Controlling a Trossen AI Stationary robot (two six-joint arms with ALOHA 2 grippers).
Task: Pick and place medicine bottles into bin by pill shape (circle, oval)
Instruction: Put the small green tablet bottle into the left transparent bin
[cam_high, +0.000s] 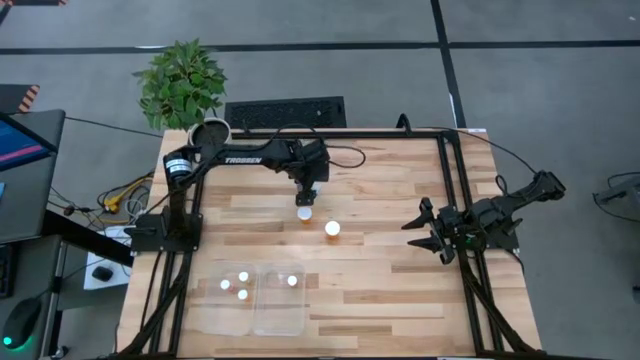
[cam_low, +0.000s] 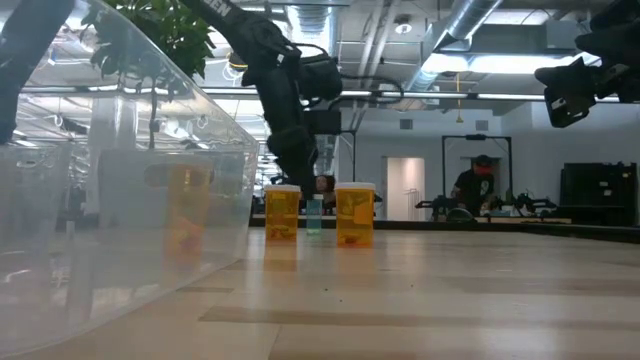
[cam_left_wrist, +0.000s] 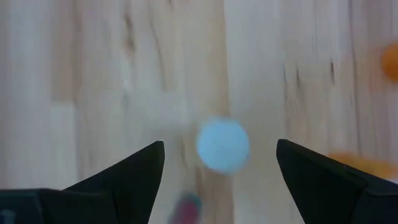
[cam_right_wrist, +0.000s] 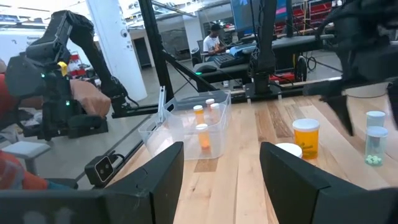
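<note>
Pale wooden planks make up the table (cam_high: 380, 290) you are working over. Your shallow clear plastic two-compartment bin (cam_high: 251, 322) sits near its front edge and already holds four white-capped bottles: three in one compartment (cam_high: 232, 285), one in the other (cam_high: 292, 281). I judge the sort past halfway. Left out mid-table are two orange bottles with white caps (cam_low: 282, 212) (cam_low: 355, 214) and a small greenish clear bottle (cam_low: 314, 215) between them, all upright. Your left gripper (cam_left_wrist: 219, 163) hangs directly above a round white cap (cam_left_wrist: 222, 145), jaws wide apart. Your right gripper (cam_right_wrist: 221, 163) waits at the table's right side, jaws apart too.
</note>
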